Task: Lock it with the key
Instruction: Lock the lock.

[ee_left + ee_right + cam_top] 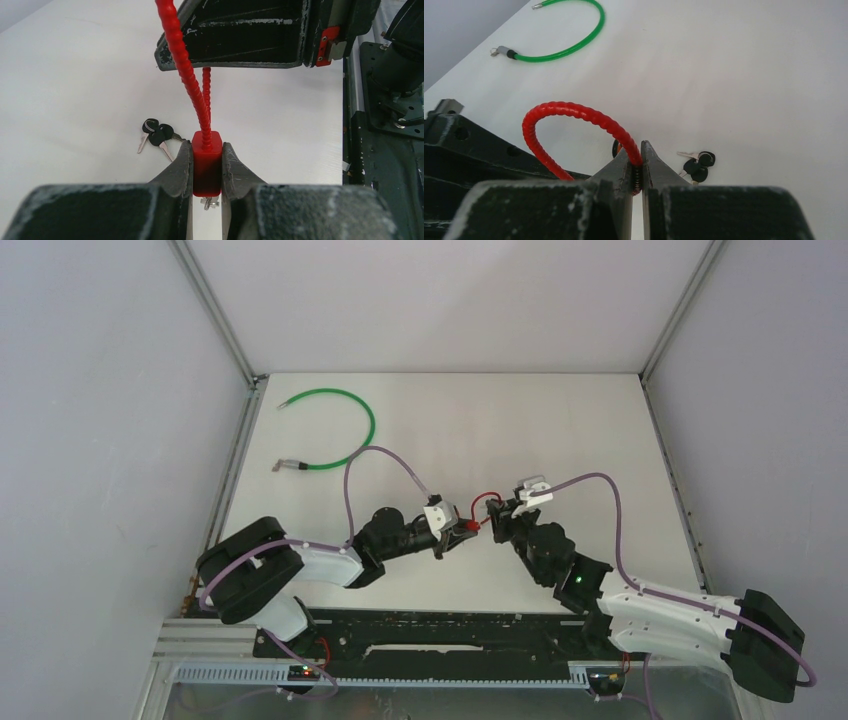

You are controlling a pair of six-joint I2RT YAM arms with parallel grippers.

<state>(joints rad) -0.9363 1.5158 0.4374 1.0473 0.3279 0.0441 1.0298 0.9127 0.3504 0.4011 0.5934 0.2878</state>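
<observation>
Left pincer (207, 146) narrowly parted, clamping glossy red plastic lock block (206, 170) | right pincer (637, 148) pinched tight on its ribbed red cable (569, 110) | black-headed metal keys (157, 136) loose on smooth white worktop (75, 90) nearby.

No legible txt, labels, brands or nos. anywhere in view

A green cable lock (372, 423) is lying curled in an open arc on the white table (560, 430), near its far left corner.
</observation>
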